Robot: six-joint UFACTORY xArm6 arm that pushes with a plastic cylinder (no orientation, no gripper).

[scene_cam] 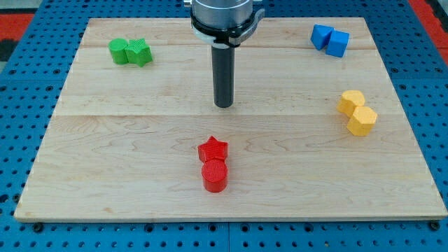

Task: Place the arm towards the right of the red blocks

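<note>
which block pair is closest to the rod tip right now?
The red pair: red star and red cylinder, just below my tip. The green pair, blue pair and yellow pair sit far off near the board's corners and right edge.

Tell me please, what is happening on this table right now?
A robot arm holds a dark rod above a wooden board. My tip touches no block; it stands toward the view's top from the red star block and red cylinder. It is not yet at their right. The other pairs lie near the edges.
</note>
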